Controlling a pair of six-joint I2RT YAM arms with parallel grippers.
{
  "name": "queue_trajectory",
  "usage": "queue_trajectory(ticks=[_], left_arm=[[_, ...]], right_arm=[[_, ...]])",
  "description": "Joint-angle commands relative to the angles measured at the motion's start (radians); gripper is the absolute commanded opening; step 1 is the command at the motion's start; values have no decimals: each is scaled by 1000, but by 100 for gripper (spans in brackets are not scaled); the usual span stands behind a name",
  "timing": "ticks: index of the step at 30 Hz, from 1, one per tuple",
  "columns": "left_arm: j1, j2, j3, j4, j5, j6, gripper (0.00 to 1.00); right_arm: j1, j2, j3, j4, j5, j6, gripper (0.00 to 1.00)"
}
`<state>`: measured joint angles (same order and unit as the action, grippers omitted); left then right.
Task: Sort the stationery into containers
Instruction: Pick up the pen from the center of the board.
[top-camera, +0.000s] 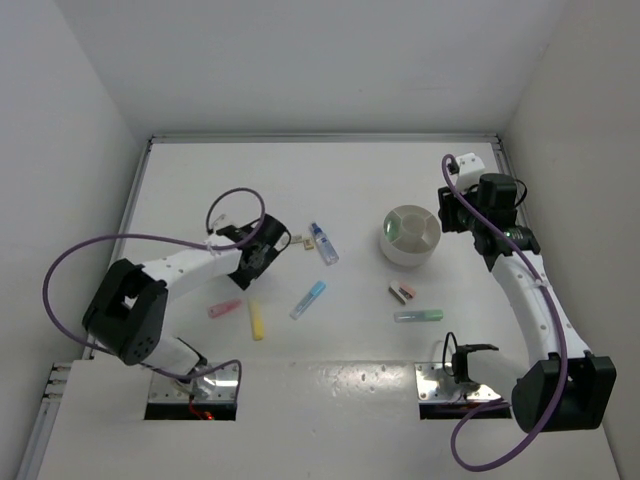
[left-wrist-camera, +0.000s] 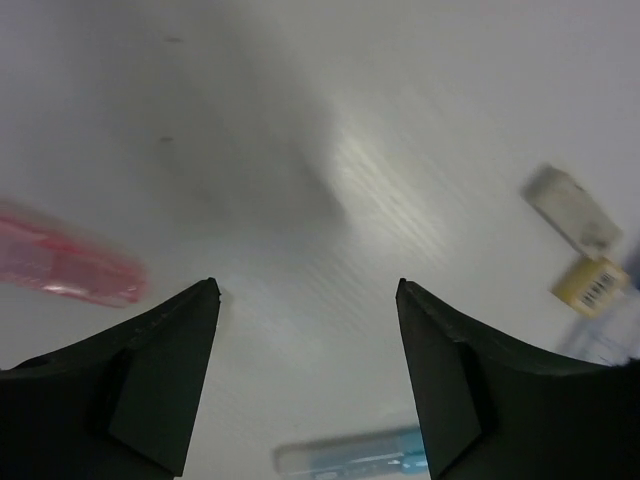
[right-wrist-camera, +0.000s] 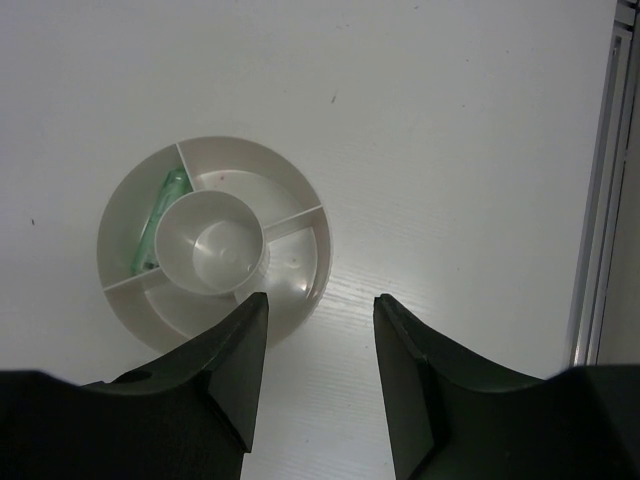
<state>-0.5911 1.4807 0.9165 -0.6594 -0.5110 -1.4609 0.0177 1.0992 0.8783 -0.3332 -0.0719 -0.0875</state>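
Closest to the arm bases you have a yellow stick (top-camera: 256, 322), a pink stick (top-camera: 224, 309) and, on the right side, a green stick (top-camera: 418, 316), all lying loose on the surface (top-camera: 330, 190). A little further out lie a blue stick (top-camera: 308, 299) and the brown-pink blocks (top-camera: 401, 292).

Beyond those, your left claw (top-camera: 262, 250) hangs low over bare surface, its jaws spread wide with nothing between them. The tan blocks (top-camera: 297, 240) sit just beside it, and the clear blue-capped bottle (top-camera: 323, 243) lies just past them.

Furthest out is the white dish (top-camera: 408, 256), with a second green stick (right-wrist-camera: 160, 215) lying in one outer compartment. The other compartments look empty. Your right claw (right-wrist-camera: 320, 300) hovers over the dish's rim, jaws apart and holding nothing.

With one piece in the dish and the rest scattered, you look to be early in the sort, between a drop and the next pick. Pick one target for each arm: the tan blocks or the bottle suit the left, the brown-pink blocks or the loose green stick the right. Turn the jaws across the piece's narrow side and come right down to the surface before closing. The blocks are tiny and sit close together, so you may nudge one aside.
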Motion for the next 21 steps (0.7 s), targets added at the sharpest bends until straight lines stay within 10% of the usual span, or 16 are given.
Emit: queue_trajectory(ticks=[1, 21], left_arm=[[66, -78, -62, -192, 6, -270, 77], [201, -316, -338, -204, 167, -433, 76]], right_arm=[[7, 1, 10, 16, -16, -11, 48], [7, -29, 10, 16, -46, -11, 48]])
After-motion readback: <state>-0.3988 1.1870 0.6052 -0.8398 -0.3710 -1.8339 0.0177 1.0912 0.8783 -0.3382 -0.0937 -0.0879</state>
